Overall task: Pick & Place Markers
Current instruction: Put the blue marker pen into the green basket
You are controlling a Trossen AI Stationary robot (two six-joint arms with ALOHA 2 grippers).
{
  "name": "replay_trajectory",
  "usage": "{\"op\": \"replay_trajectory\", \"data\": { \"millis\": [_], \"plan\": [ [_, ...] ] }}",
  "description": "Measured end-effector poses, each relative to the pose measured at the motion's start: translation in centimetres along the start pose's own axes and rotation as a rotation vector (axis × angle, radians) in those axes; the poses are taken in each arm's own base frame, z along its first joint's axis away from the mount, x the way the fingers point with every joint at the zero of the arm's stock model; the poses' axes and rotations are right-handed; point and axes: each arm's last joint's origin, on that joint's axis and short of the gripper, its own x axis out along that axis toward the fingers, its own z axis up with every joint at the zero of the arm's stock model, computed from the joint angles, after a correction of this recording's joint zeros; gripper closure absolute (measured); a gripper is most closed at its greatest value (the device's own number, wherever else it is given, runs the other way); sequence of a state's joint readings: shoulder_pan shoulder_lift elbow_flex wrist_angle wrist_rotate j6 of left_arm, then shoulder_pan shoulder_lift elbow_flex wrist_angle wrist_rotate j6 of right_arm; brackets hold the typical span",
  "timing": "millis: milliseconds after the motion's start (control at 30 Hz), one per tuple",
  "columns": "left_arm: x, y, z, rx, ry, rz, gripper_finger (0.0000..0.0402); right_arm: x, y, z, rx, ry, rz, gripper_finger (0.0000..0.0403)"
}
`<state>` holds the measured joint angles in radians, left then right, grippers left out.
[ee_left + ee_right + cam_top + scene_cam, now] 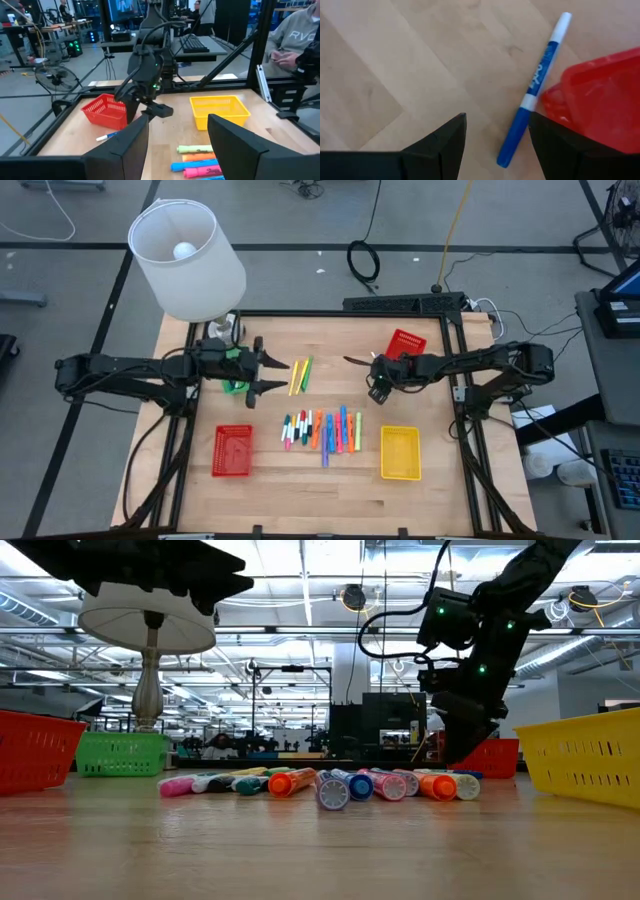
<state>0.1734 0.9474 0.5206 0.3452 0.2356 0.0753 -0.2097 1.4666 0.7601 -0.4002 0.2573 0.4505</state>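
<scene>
1. Here the right gripper hangs over the table beside the far red basket, its fingers spread and holding nothing.
2. A blue marker lies on the wood just ahead of those fingers, touching that basket's edge.
3. The left gripper hovers by two yellow and green markers, fingers apart and empty.
4. The main row of markers lies mid-table between the near red basket and the yellow basket.
5. A white lamp stands at the far left corner.
</scene>
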Motion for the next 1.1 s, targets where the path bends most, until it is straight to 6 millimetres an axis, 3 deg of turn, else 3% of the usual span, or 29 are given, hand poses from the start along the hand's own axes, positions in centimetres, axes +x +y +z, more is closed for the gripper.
{"op": "replay_trajectory", "data": {
  "millis": [400,733,1100],
  "plan": [
    [0.0,0.1,0.0,-0.032,0.001,0.019,0.0190,0.1,-0.6,-0.1,-0.017,0.030,-0.021,0.0197],
    [0.0,0.1,0.0,-0.040,0.000,0.019,0.0190,0.8,-0.7,-1.4,-0.016,0.082,0.035,0.0197],
    [0.0,0.1,0.0,-0.039,-0.004,0.019,0.0190,1.2,-1.4,0.0,0.004,-0.035,0.063,0.0197]
  ]
}}
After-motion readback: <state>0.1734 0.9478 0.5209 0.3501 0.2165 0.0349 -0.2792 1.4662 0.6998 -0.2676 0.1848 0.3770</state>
